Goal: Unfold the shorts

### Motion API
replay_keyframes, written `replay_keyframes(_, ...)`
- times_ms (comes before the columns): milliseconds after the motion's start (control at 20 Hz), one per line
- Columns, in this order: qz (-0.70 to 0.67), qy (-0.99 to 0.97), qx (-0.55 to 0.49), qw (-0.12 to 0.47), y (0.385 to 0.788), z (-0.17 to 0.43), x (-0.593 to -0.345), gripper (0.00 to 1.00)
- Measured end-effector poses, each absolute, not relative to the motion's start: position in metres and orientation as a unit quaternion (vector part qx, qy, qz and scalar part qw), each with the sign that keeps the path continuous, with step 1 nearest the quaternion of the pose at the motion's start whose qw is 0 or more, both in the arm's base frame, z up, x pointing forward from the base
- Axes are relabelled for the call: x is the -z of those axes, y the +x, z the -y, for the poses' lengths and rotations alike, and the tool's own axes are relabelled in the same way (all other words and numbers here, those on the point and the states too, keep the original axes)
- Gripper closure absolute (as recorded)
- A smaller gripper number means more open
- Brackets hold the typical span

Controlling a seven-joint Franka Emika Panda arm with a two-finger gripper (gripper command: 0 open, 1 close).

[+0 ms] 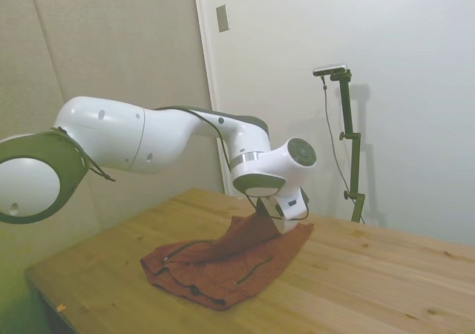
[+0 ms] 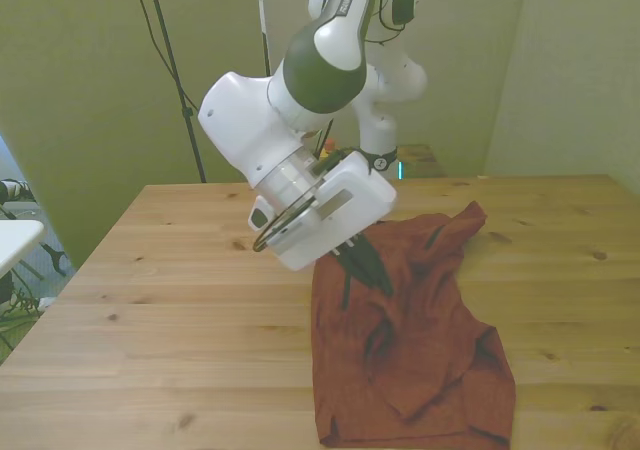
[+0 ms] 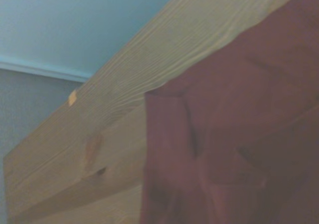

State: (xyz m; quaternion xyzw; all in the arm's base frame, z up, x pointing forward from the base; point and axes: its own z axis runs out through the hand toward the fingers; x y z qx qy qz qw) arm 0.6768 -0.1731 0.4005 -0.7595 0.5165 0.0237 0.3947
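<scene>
jaws (image 2: 362, 261): two dark fingers, drawn together to a narrow point on a fold of the shorts; they look closed on the cloth, which rises in a peak to meet them in the side view.
why the pinch sits there: judged, a grip on an upper layer near the middle lets the arm lift and draw that layer away from the one beneath, which is what opening the garment needs.
shorts (image 2: 420, 340): rust-red, limp, wrinkled; one end lifted toward the jaws, the rest lying crumpled on the tabletop, spreading toward the near edge in the front view and to the front view's right.
state of the shorts: folded over, with thin dark cord or seam lines showing on the upper surface; not yet flat.
wrist view: a doubled edge of red cloth over bare wood, out of focus.
tabletop (image 2: 150, 300): pale wood planks; it bears the slack weight of the cloth so only the pinched part hangs.
count: one arm, one pair of jaws, one pair of shorts, one tabletop.
</scene>
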Motion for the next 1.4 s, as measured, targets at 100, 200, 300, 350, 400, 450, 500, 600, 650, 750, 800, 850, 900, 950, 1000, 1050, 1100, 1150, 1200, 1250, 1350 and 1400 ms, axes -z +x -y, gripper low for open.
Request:
replay_keyframes(100, -0.503, -0.766, -0.028, 0.400, 0.688, 0.151, -0.402, 1.00)
replay_keyframes(200, -0.493, -0.768, -0.032, 0.407, 0.700, 0.131, -0.402, 1.00)
replay_keyframes(300, -0.489, -0.769, -0.037, 0.410, 0.710, 0.118, -0.400, 1.00)
replay_keyframes(350, -0.487, -0.769, -0.039, 0.412, 0.715, 0.111, -0.399, 1.00)
replay_keyframes(400, -0.486, -0.769, -0.040, 0.414, 0.720, 0.106, -0.399, 1.00)
replay_keyframes(450, -0.485, -0.769, -0.042, 0.416, 0.724, 0.100, -0.398, 1.00)
replay_keyframes(500, -0.483, -0.768, -0.044, 0.418, 0.729, 0.094, -0.398, 1.00)
replay_keyframes(600, -0.476, -0.770, -0.048, 0.423, 0.739, 0.076, -0.400, 1.00)
replay_keyframes(650, -0.472, -0.770, -0.050, 0.425, 0.744, 0.066, -0.401, 1.00)
replay_keyframes(750, -0.467, -0.772, -0.053, 0.428, 0.752, 0.047, -0.402, 1.00)
replay_keyframes(800, -0.464, -0.773, -0.054, 0.429, 0.756, 0.040, -0.402, 1.00)
replay_keyframes(850, -0.463, -0.774, -0.056, 0.429, 0.758, 0.035, -0.400, 1.00)
replay_keyframes(900, -0.462, -0.774, -0.056, 0.429, 0.759, 0.033, -0.399, 1.00)
replay_keyframes(950, -0.462, -0.774, -0.056, 0.430, 0.761, 0.032, -0.399, 1.00)
replay_keyframes(1000, -0.463, -0.773, -0.056, 0.430, 0.761, 0.032, -0.400, 1.00)
replay_keyframes(1050, -0.463, -0.776, -0.054, 0.425, 0.761, 0.032, -0.402, 1.00)
replay_keyframes(1100, -0.466, -0.781, -0.052, 0.412, 0.760, 0.032, -0.405, 1.00)
replay_keyframes(1150, -0.467, -0.788, -0.051, 0.398, 0.757, 0.031, -0.412, 1.00)
replay_keyframes(1200, -0.465, -0.796, -0.050, 0.384, 0.752, 0.030, -0.423, 1.00)
replay_keyframes(1250, -0.461, -0.808, -0.039, 0.364, 0.745, 0.030, -0.439, 1.00)
replay_keyframes(1350, -0.444, -0.832, -0.003, 0.333, 0.727, 0.028, -0.484, 0.00)
replay_keyframes(1400, -0.433, -0.843, 0.010, 0.318, 0.714, 0.024, -0.502, 0.00)
